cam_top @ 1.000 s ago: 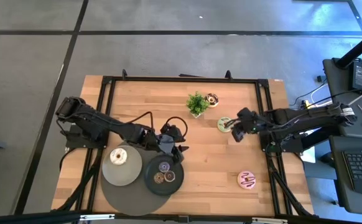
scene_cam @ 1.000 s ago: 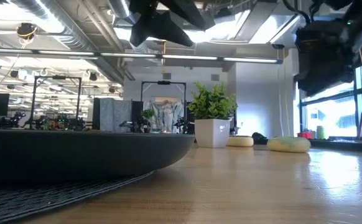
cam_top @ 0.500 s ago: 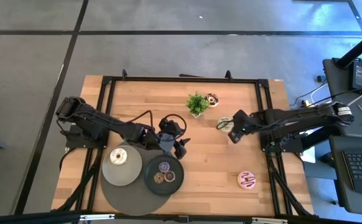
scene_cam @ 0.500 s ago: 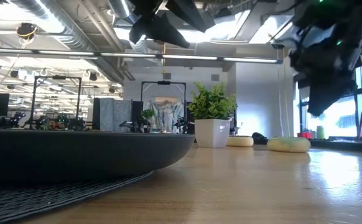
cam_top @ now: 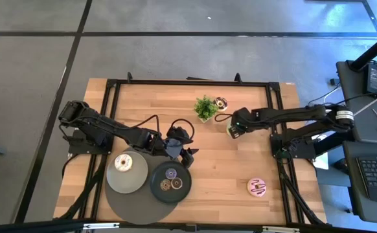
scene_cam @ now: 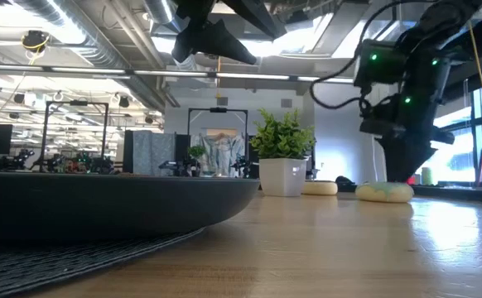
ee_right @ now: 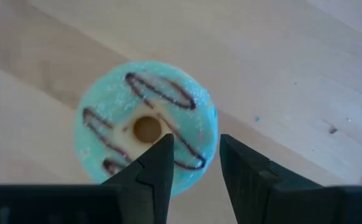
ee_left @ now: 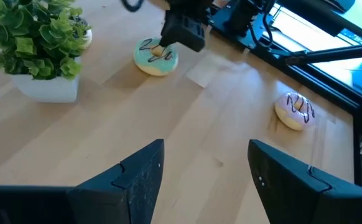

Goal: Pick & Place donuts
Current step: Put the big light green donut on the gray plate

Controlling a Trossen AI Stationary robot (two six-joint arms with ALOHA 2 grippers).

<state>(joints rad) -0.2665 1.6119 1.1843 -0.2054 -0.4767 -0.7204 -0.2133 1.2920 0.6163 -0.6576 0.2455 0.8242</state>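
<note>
From above, I see my right gripper (cam_top: pixel 235 130) directly over the green donut (cam_top: pixel 230 131), just beside the potted plant (cam_top: pixel 205 107) near the table's far edge. A chocolate donut (cam_top: pixel 221 103) lies close by the plant on its other side. The pink donut (cam_top: pixel 257 187) sits well apart, toward the near right corner of the table (cam_top: pixel 227 168). A cream donut (cam_top: pixel 123 163) rests on the grey plate (cam_top: pixel 127 175), and three tiny donuts (cam_top: pixel 170 180) lie on the dark plate (cam_top: pixel 171 183) beside it. My left gripper (cam_top: pixel 187 155) waits just past the dark plate's rim.

At table height, the right gripper (scene_cam: pixel 407 161) hangs straight down just above the green donut (scene_cam: pixel 384 192), with the plant (scene_cam: pixel 283 152) to one side.

Through the left wrist camera, my left fingers (ee_left: pixel 137 180) stand wide apart with nothing between them; beyond them I see the green donut (ee_left: pixel 156 57) under the other arm and the pink donut (ee_left: pixel 297 109) farther off.

Through the right wrist camera, my right fingers (ee_right: pixel 153 168) are at a narrow spacing, their tips over the green donut (ee_right: pixel 145 127), one near its hole. I cannot tell whether they touch it.
</note>
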